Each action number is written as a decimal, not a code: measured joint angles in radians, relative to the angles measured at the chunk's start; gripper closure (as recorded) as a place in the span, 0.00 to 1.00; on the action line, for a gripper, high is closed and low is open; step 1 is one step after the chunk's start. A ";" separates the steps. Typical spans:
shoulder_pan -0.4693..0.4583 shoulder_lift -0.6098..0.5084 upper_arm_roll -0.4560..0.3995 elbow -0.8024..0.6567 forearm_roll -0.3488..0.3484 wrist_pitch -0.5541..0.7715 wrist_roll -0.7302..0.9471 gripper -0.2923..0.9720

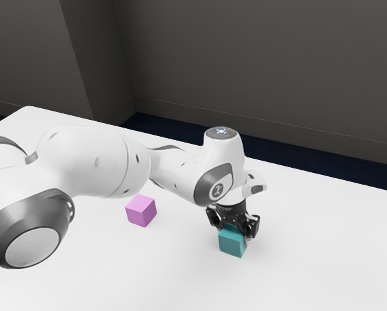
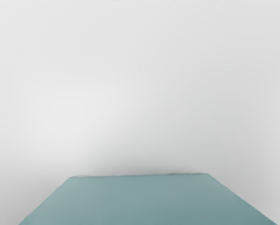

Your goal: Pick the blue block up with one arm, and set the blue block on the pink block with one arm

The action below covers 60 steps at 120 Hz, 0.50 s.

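The blue block (image 1: 232,243), teal in colour, rests on the white table (image 1: 323,259) toward the exterior view's right. My black gripper (image 1: 233,229) hangs straight down over it, open, with one finger at each side of the block's top and a small gap to each. In the wrist view the block's top face (image 2: 144,201) lies just under my hand. The pink block (image 1: 140,210) sits on the table to the exterior view's left of the blue one, a few block widths away, and nothing rests on it.
My white arm (image 1: 116,168) stretches in from the exterior view's left, passing behind the pink block. The table's far edge (image 1: 310,162) meets a dark floor and grey walls.
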State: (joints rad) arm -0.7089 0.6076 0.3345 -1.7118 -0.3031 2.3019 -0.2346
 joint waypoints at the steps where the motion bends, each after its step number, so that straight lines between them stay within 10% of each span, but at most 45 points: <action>1: 0.000 -0.001 0.000 0.000 0.000 0.000 -0.001 0.49; 32: -0.002 -0.082 0.062 -0.023 0.046 -0.016 -0.017 0.51; 60: 0.032 -0.373 0.073 -0.240 0.243 -0.072 -0.017 0.51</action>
State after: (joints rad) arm -0.6769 0.2348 0.4075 -1.9519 -0.0597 2.2300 -0.2520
